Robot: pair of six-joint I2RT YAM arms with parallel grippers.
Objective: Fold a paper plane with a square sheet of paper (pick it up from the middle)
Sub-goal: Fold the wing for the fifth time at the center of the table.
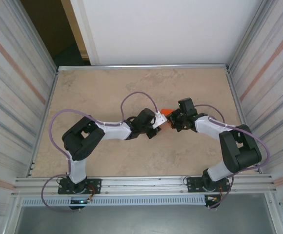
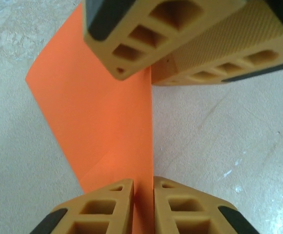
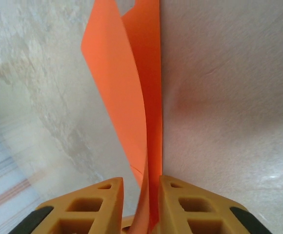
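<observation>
Orange sheet (image 2: 102, 122), one, threads two narrow gaps: left end effector (image 2: 143, 183), right end effector (image 3: 141, 180); grip unclear.

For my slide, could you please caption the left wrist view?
Orange paper caught in the left claw, right claw opposite.

no legible text anywhere

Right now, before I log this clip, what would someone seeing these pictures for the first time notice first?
The bright orange paper stands out first, folded over on itself at the middle of the pale table. Next come the left gripper and right gripper, which meet nose to nose there, each with a finger on either side of the paper. The right one's jaws stand slightly apart.
</observation>
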